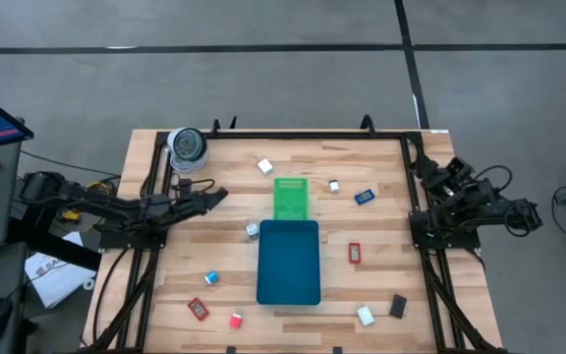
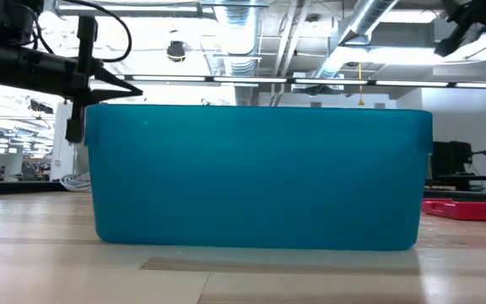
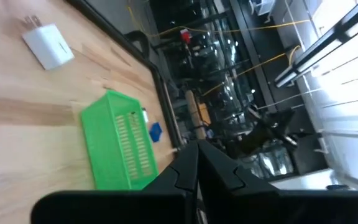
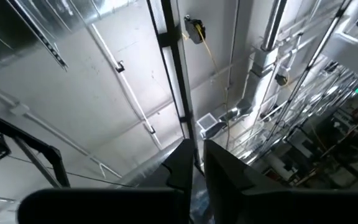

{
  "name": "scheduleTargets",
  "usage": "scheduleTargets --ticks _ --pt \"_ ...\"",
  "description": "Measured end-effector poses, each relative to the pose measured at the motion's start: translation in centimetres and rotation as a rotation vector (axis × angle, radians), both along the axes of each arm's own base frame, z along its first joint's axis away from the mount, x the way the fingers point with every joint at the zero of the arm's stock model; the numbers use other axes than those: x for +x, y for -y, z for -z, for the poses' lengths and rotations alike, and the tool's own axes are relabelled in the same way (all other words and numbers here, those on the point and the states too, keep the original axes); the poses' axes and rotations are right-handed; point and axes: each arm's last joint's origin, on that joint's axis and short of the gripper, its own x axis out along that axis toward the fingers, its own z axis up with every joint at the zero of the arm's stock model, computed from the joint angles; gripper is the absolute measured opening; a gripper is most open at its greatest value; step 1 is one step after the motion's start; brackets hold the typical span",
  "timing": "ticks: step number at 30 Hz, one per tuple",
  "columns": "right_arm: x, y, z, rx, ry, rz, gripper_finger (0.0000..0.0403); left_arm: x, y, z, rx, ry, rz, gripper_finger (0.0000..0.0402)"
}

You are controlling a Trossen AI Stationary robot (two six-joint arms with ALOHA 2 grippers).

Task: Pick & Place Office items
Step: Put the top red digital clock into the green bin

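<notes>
The office items lie scattered on the wooden table: a white piece (image 1: 264, 166), a white-and-black piece (image 1: 333, 185), a blue one (image 1: 365, 197), a silvery one (image 1: 252, 229), red ones (image 1: 355, 253) (image 1: 198, 309), a black one (image 1: 398, 306). My left gripper (image 1: 216, 196) is shut and empty, above the table left of the green tray (image 1: 290, 197), pointing toward it. The left wrist view shows its shut fingers (image 3: 194, 165), the green tray (image 3: 120, 140) and the white piece (image 3: 48, 45). My right gripper (image 4: 196, 163) is shut, folded back at the table's right edge (image 1: 460, 206), pointing up at the ceiling.
The large teal tray (image 1: 289, 261) stands at the table's middle, near side, and fills the low view (image 2: 260, 177). A white cylinder with a dark round top sits at the far left corner. More small pieces lie near the front: blue (image 1: 210, 278), pink-red (image 1: 236, 321), white (image 1: 365, 316).
</notes>
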Motion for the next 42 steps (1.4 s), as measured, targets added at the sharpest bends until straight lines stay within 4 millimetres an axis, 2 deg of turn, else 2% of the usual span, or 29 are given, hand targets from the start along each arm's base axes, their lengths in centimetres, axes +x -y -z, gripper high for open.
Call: scheduleTargets --ticks 5,10,15,18,23,26,29,32,36,39,42 --pt "-0.4 0.0 -0.3 -0.013 0.049 -0.012 0.0033 0.5 0.1 -0.7 0.036 0.079 0.029 0.0002" --pt "-0.6 0.0 -0.8 -0.014 0.073 -0.004 0.0033 0.6 0.6 -2.7 0.255 0.226 0.162 0.0002" --pt "-0.6 0.1 -2.4 0.015 0.07 -0.008 0.0033 0.4 0.5 -3.1 0.308 0.242 0.113 0.0002" --pt "0.1 0.0 -4.0 -0.018 0.034 0.018 0.0033 0.3 0.5 -3.4 0.314 0.277 0.125 0.0002" --pt "2.7 -0.2 -6.9 -0.086 -0.083 0.009 0.0033 0.6 0.5 -5.1 0.363 0.342 0.11 0.0007" --pt "4.6 -0.3 -8.3 -0.084 -0.209 0.003 0.0033 0.9 0.2 -6.0 0.379 0.37 0.113 0.0033" --pt "6.1 -0.5 -10.3 -0.06 -0.316 -0.022 0.0033 1.2 -0.1 -7.3 0.4 0.416 0.11 0.0079" --pt "7.3 -1.0 -12.6 -0.032 -0.416 -0.046 0.0035 1.0 -0.5 -9.6 0.475 0.492 0.051 0.0135" --pt "7.8 -1.7 -16.2 0.029 -0.571 -0.066 0.0036 -0.1 -0.8 -12.9 0.658 0.536 -0.069 0.0199" --pt "7.8 -2.3 -18.8 0.049 -0.685 -0.103 0.0036 -1.0 -1.0 -14.9 0.756 0.53 -0.128 0.0224" --pt "8.1 -2.9 -20.9 0.047 -0.832 -0.147 0.0036 -1.7 -1.3 -16.8 0.783 0.48 -0.149 0.0226"
